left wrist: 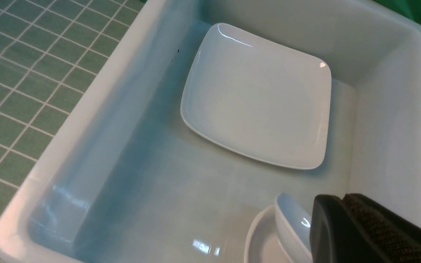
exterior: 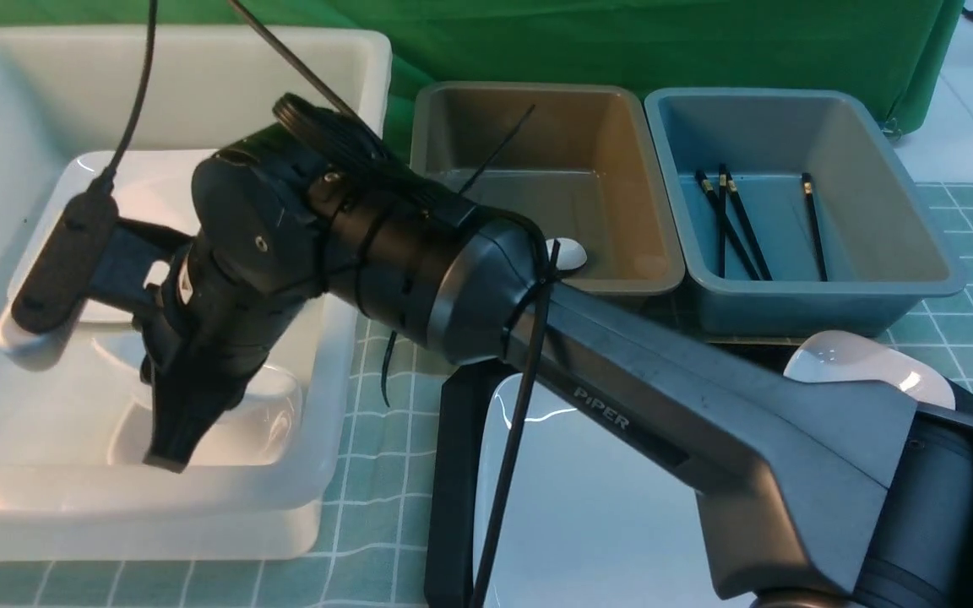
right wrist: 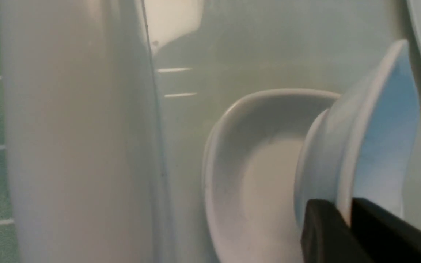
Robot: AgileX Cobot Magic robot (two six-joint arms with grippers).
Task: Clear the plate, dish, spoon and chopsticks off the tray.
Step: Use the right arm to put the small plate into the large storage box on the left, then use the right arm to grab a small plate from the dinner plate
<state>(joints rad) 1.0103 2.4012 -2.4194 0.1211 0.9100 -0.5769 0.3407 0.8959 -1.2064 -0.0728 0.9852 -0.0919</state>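
Observation:
My right gripper [right wrist: 344,206] reaches across into the white bin [exterior: 351,67] and is shut on the rim of a small white dish [right wrist: 378,120]. That dish stands tilted on edge inside a second dish [right wrist: 261,175]. In the front view the right gripper [exterior: 167,456] points down at these dishes [exterior: 275,414]. My left gripper [left wrist: 336,199] is shut on nothing, above the bin's near end. A large white plate [exterior: 605,515] lies on the black tray [exterior: 453,473], under the right arm. The spoon [exterior: 569,253] lies in the brown bin. Chopsticks [exterior: 731,224] lie in the blue bin.
Another white plate [left wrist: 258,98] lies flat at the far end of the white bin. A white dish [exterior: 867,367] shows at the tray's far right edge. The brown bin [exterior: 444,127] and blue bin [exterior: 892,169] stand side by side behind the tray. The left arm is outside the front view.

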